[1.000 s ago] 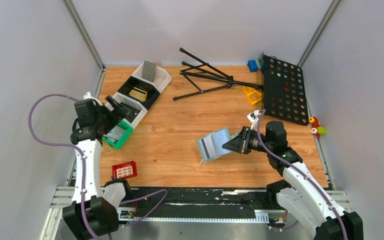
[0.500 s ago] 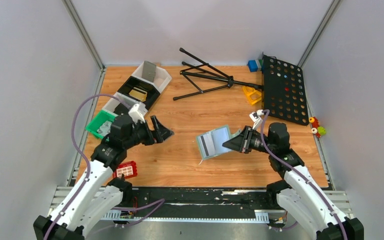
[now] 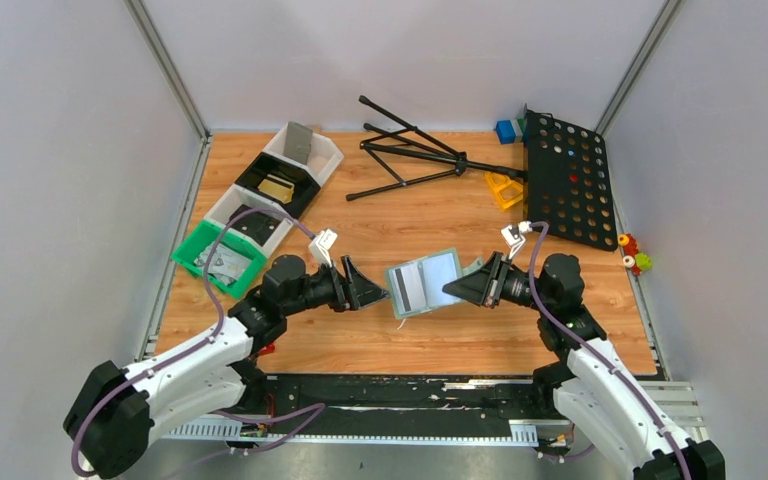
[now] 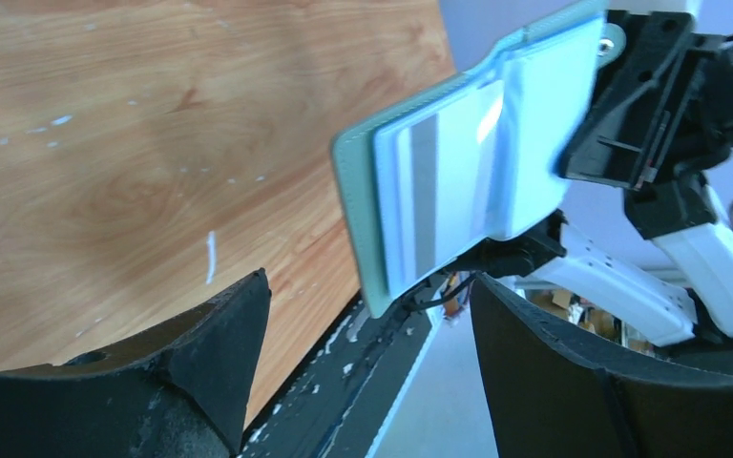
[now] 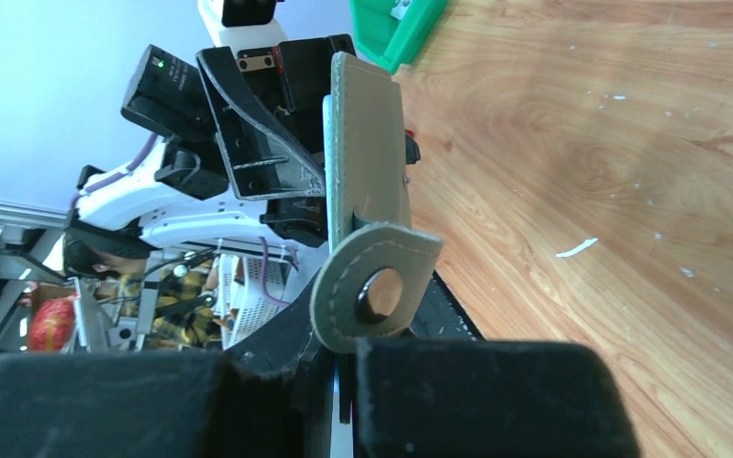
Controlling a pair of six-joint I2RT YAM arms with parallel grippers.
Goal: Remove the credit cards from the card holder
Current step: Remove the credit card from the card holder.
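Observation:
The grey-blue card holder (image 3: 424, 283) is held up off the table, tilted, pale sleeves facing the left arm. My right gripper (image 3: 457, 289) is shut on its right edge; in the right wrist view I see the holder edge-on (image 5: 367, 157) with its round flap (image 5: 378, 286). A whitish credit card (image 3: 408, 287) with a dark stripe sticks out of the sleeve; it also shows in the left wrist view (image 4: 425, 205). My left gripper (image 3: 373, 292) is open and empty, its jaws just left of the holder's near end (image 4: 482, 162), apart from it.
A green tray (image 3: 220, 258) holding grey cards and white and black bins (image 3: 278, 183) stand at the left. A black folded tripod (image 3: 415, 155), a black pegboard (image 3: 570, 180) and small coloured blocks lie at the back right. The table's black front rail (image 3: 410, 392) runs below.
My left arm has swung from the green tray across the table to the holder, open all the way. My right gripper has carried the holder slightly left and up.

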